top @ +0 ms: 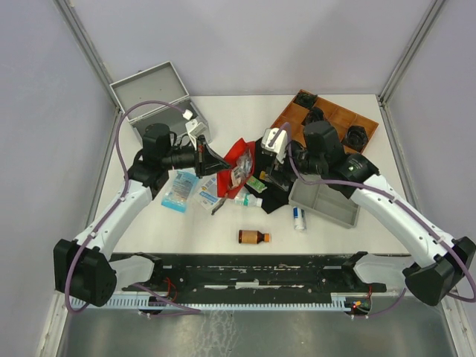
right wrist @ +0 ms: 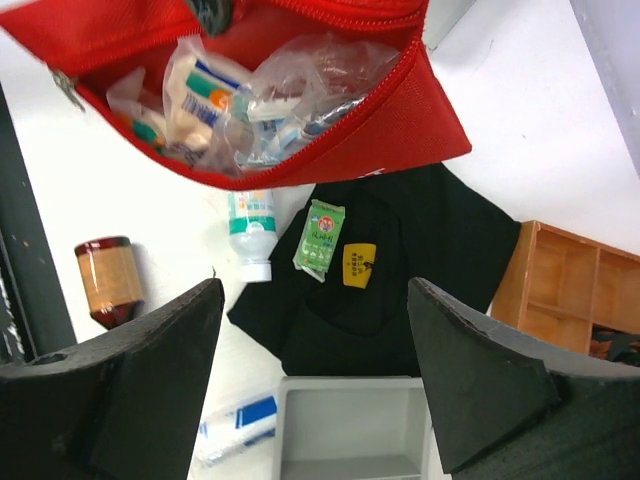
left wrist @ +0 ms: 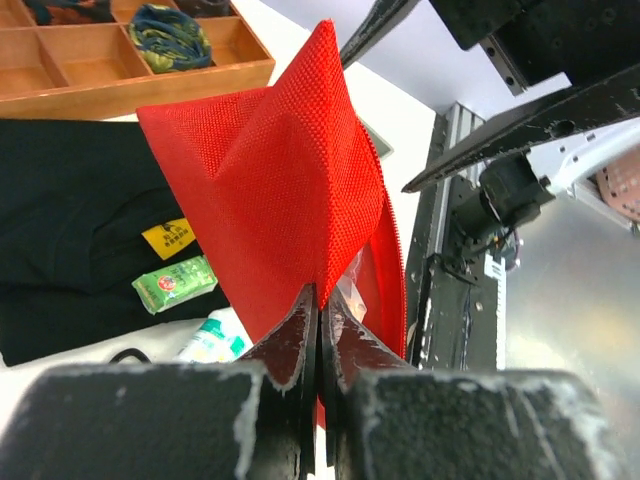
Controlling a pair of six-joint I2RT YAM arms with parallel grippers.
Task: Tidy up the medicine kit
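Pale walls (top: 245, 44) enclose the white tabletop (top: 238, 119), where a gray case (top: 152, 93) sits open at the far left corner. The left claw (left wrist: 318, 300) is clamped tight on the red pouch (left wrist: 270, 180); the right claw (right wrist: 315, 295) gapes wide, holding nothing.

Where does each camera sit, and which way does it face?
Top external: above and behind the left arm and right arm, both visible, looking down on the table.
Left wrist: on the left arm, looking along the shut left tool at the red pouch it pinches.
Right wrist: on the right arm, looking past the open right tool into the pouch's mouth.
Shared: both wrist views show the pouch and green sachet.
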